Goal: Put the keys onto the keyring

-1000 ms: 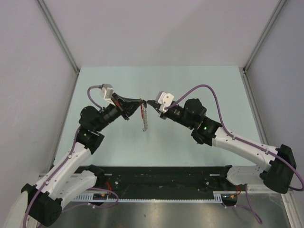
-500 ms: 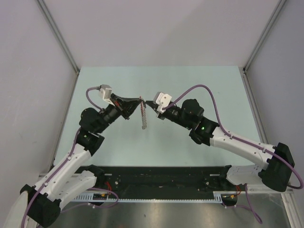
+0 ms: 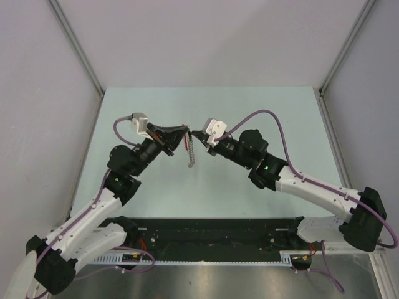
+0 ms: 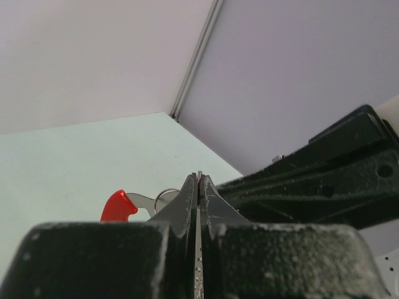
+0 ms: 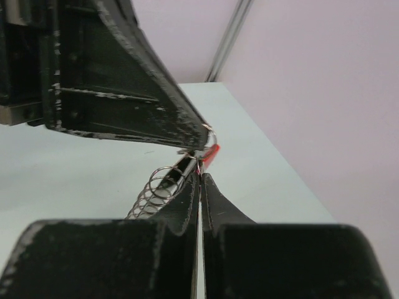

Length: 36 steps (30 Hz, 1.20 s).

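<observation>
Above the table's middle, my left gripper [image 3: 186, 131] and right gripper [image 3: 195, 133] meet tip to tip, both shut. The keyring [image 3: 192, 154] hangs from that point, off the table, its silver rings trailing down. The left wrist view has my left gripper [image 4: 198, 177] shut on a thin metal sliver at the keyring's top. Beside it sit a small ring [image 4: 163, 194] and a red-headed key [image 4: 118, 206] with a silver blade. In the right wrist view my right gripper [image 5: 201, 172] pinches that key's thin end. The red head [image 5: 212, 153] pokes out past the tips, next to the row of rings [image 5: 154, 190]. No other keys show.
The pale green table [image 3: 262, 112] is walled on three sides, with metal posts at the back corners. A black rail [image 3: 212, 232] runs along the near edge between the arm bases. In the right wrist view the left gripper's finger [image 5: 124, 87] fills the upper left.
The two tips have stayed together. The left wrist has turned slightly, and the hanging keyring has swung, so it looks shorter and its red part shows again.
</observation>
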### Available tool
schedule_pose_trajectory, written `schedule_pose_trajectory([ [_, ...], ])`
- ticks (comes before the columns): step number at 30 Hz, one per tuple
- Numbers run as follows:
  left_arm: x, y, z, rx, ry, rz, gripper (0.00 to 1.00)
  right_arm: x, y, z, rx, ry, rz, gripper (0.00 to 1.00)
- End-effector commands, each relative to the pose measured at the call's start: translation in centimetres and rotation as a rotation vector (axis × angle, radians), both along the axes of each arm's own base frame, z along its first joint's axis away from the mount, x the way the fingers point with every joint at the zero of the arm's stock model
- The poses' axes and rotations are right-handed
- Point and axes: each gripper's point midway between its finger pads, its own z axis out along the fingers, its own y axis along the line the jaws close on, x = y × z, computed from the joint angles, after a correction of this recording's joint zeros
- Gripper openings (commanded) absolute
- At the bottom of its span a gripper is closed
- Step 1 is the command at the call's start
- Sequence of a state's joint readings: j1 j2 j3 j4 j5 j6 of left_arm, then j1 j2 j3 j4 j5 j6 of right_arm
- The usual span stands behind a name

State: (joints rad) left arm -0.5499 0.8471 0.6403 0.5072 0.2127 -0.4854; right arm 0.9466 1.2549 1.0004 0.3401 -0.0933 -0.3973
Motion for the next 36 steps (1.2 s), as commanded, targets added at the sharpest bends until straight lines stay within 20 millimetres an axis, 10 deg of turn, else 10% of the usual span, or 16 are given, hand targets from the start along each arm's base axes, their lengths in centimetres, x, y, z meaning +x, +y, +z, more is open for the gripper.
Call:
schedule_pose_trajectory([
  [1,-0.4,2.4,4.4,-0.057,-0.157,0.111,0.00,1.8,-2.4,0.4,0.031,0.056,-0.087,0.00],
  [26,0.3,2.1,3.8,-0.035,-0.188,0.115,0.00,-1.4,-1.2,-0.3,-0.024,0.080,0.089,0.00],
  [36,1.3,2.2,1.9,0.034,-0.163,0.119,0.00,0.7,-4.9,0.3,0.068,0.226,-0.033,0.62],
])
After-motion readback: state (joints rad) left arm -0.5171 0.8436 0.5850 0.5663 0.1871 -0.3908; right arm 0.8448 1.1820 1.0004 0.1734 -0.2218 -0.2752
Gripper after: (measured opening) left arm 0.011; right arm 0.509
